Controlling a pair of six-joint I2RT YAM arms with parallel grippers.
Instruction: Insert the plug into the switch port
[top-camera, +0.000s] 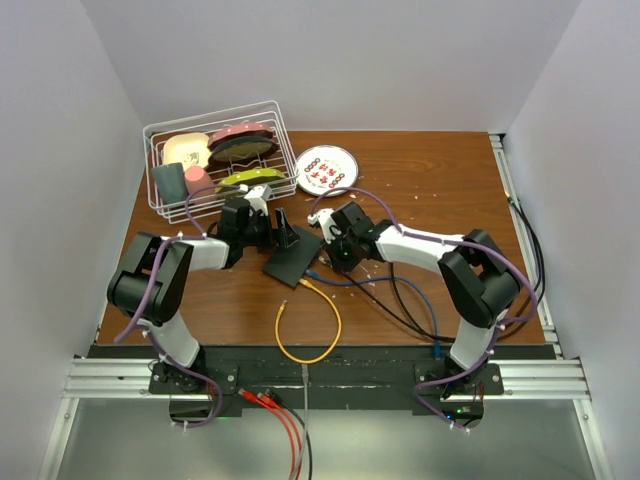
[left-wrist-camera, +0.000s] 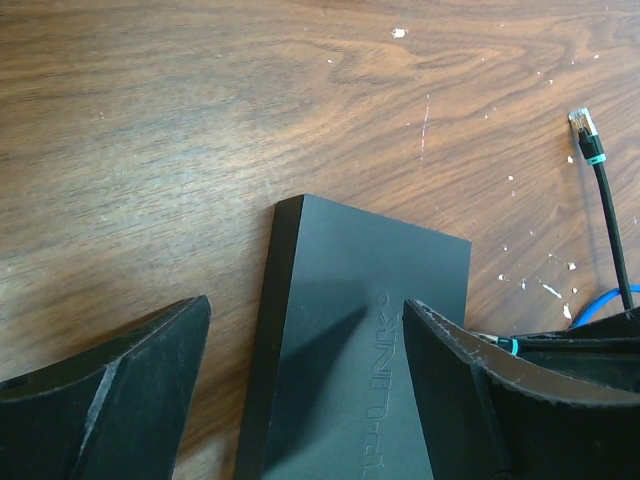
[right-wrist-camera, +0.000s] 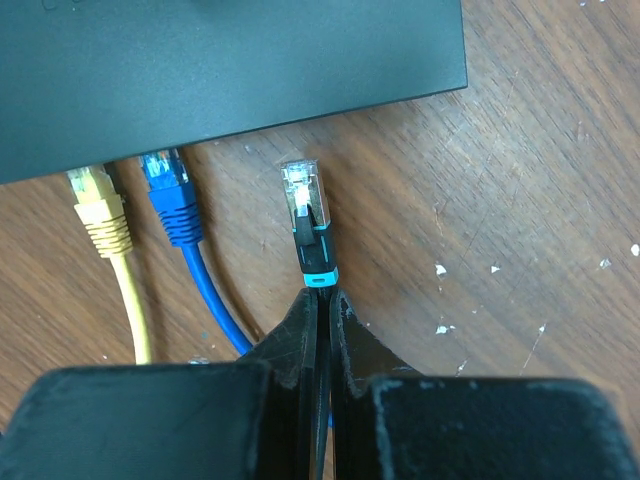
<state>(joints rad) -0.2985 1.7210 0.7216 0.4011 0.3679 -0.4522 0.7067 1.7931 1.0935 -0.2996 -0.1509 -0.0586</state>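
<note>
The flat black switch box (top-camera: 292, 258) lies mid-table. In the right wrist view its port edge (right-wrist-camera: 300, 100) faces my right gripper (right-wrist-camera: 322, 295); the sockets themselves are hidden. That gripper is shut on a black cable just behind the teal collar of the plug (right-wrist-camera: 303, 200). The plug points at the box edge, a short gap away, to the right of the seated blue plug (right-wrist-camera: 165, 180) and yellow plug (right-wrist-camera: 95, 195). My left gripper (left-wrist-camera: 307, 308) is open, with its fingers (left-wrist-camera: 120, 390) either side of the box (left-wrist-camera: 360, 330).
A white wire basket (top-camera: 215, 160) with dishes and a patterned plate (top-camera: 326, 170) stand at the back. A yellow cable loop (top-camera: 310, 330) and black cables (top-camera: 400, 300) lie near the front. Another teal-collared plug (left-wrist-camera: 583, 125) lies loose on the wood.
</note>
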